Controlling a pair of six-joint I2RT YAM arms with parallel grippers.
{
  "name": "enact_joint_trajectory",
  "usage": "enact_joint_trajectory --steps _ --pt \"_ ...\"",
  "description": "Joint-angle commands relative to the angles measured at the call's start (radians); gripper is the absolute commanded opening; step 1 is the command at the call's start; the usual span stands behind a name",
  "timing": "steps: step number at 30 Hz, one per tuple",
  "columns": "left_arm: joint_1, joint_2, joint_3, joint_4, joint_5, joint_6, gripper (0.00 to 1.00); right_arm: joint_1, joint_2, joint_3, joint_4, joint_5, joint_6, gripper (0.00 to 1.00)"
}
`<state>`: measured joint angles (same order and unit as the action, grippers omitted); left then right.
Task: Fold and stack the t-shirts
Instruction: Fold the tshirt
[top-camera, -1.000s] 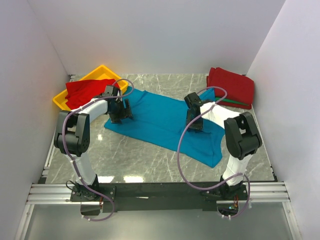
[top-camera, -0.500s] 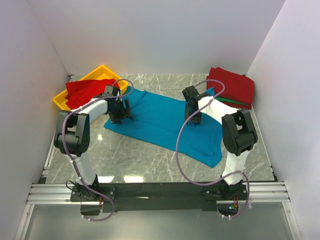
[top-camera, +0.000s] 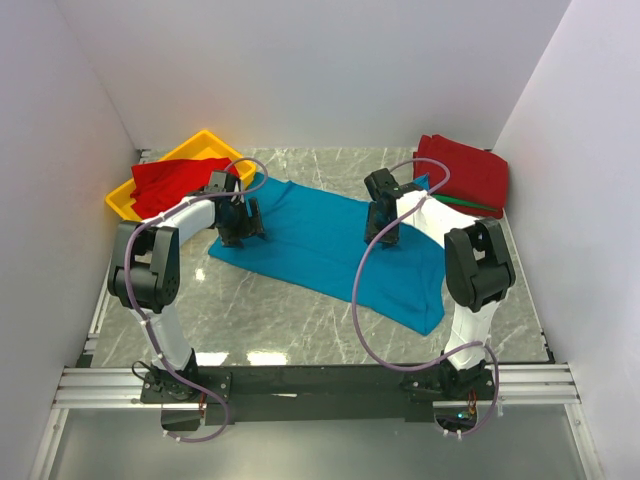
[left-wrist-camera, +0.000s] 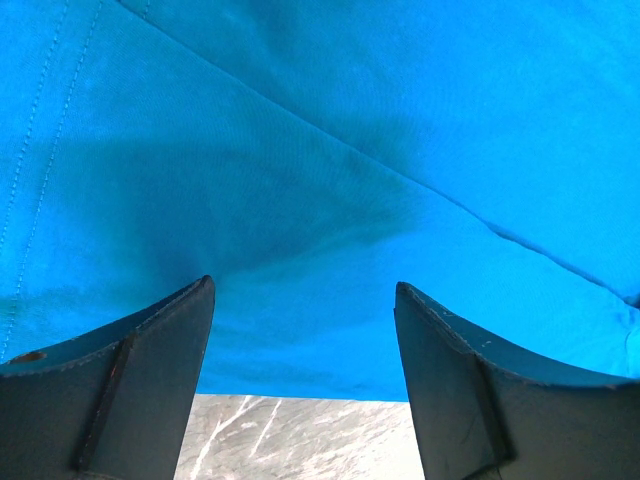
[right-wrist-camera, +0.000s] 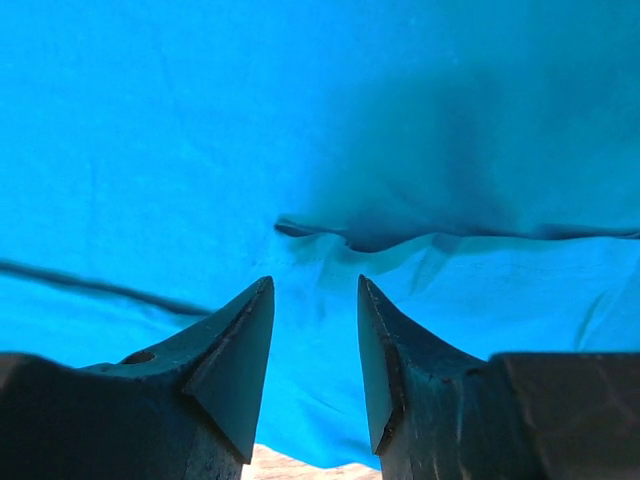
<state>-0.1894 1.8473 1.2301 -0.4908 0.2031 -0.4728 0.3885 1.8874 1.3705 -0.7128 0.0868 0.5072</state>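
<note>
A teal-blue t-shirt (top-camera: 320, 245) lies spread flat across the middle of the marble table. My left gripper (top-camera: 241, 229) hovers over its left edge; in the left wrist view (left-wrist-camera: 305, 290) the jaws are wide open and empty, over the shirt's hem (left-wrist-camera: 300, 360). My right gripper (top-camera: 386, 232) is over the shirt's upper right part; in the right wrist view (right-wrist-camera: 315, 285) the jaws stand partly open just above a fold in the cloth (right-wrist-camera: 330, 232). A red t-shirt (top-camera: 178, 182) lies in the yellow tray. Folded red shirts (top-camera: 462, 172) sit at the back right with a green one (top-camera: 470, 204) beneath.
The yellow tray (top-camera: 202, 140) stands at the back left against the wall. White walls close in the table on three sides. Bare marble (top-camera: 270, 310) shows in front of the teal shirt.
My right gripper has moved back and a little left over the teal shirt, toward its far edge. The left gripper has stayed where it was.
</note>
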Motion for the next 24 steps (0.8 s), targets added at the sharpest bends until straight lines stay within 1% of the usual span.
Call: enact_joint_trajectory --steps 1,9,15,24 --pt "0.002 -0.005 -0.006 0.008 -0.008 0.014 0.79 0.013 -0.011 0.022 0.022 -0.035 0.021 0.46" --pt "0.002 -0.005 -0.006 0.008 -0.007 0.016 0.79 0.023 0.016 0.045 0.035 -0.048 0.017 0.45" --pt "0.002 -0.003 -0.007 0.006 -0.007 0.017 0.79 0.024 0.070 0.061 0.015 -0.035 0.024 0.43" --pt "0.004 -0.005 -0.018 0.005 -0.008 0.017 0.79 0.024 0.093 0.061 0.032 -0.013 0.053 0.43"
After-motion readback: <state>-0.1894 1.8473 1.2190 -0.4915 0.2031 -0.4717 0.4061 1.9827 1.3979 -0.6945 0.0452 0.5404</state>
